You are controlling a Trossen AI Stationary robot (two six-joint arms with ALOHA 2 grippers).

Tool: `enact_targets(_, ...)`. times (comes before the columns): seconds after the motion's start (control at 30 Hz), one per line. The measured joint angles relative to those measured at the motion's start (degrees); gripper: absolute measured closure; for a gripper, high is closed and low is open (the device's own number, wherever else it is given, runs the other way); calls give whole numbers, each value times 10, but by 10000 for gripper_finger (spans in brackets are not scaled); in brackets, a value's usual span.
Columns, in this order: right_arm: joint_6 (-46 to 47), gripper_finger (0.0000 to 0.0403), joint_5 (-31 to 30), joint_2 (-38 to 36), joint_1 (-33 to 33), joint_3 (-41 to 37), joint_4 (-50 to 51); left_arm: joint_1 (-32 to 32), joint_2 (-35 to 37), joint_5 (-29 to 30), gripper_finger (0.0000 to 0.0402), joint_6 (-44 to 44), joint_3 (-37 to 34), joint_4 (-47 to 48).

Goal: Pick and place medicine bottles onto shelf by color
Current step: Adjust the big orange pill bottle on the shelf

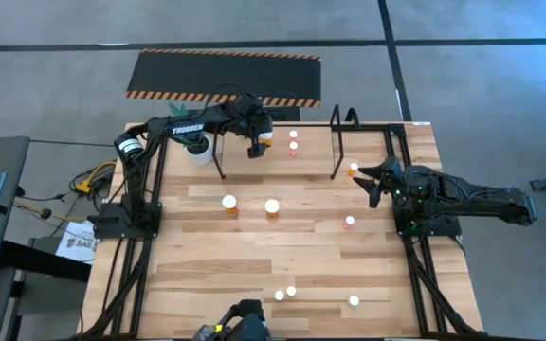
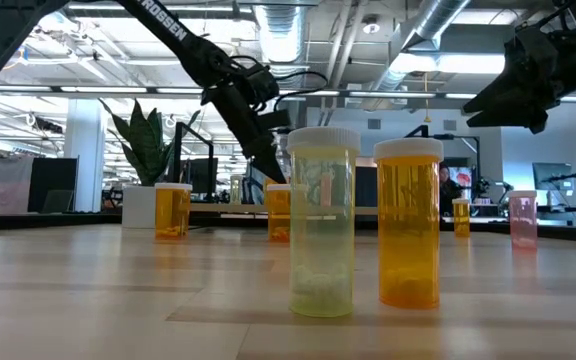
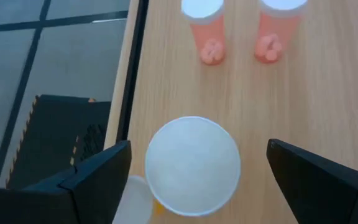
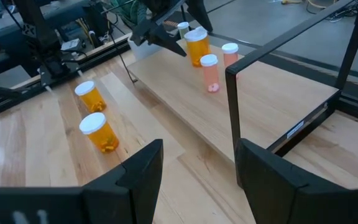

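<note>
Shelf: light board at the table's far edge, carrying two pink bottles and, at the left end, one orange bottle with a pale one beside it.

Left gripper: poised over that orange bottle, fingers spread wide on either side of its white cap, nothing grasped. Risk: tipping the bottle, or nudging the nearby pink pair, through a finger catching the cap on retreat.

Right gripper: waiting beside the shelf's right end, released and empty.

Remaining bottles: scattered across the table, unsorted.

Hard to judge: bottle colours near the front edge; contact between left fingers and cap.
</note>
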State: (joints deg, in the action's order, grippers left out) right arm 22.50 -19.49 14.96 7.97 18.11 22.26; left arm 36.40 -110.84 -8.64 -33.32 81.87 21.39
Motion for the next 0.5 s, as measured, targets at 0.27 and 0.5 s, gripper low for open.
enact_targets(0.27, 0, 178, 0, 0, 0, 0, 0, 0, -9, -1, 40, -4, 1, -3)
enact_targets(0.5, 0, 178, 0, 0, 0, 0, 0, -1, -9, 2, 40, -4, 0, -1)
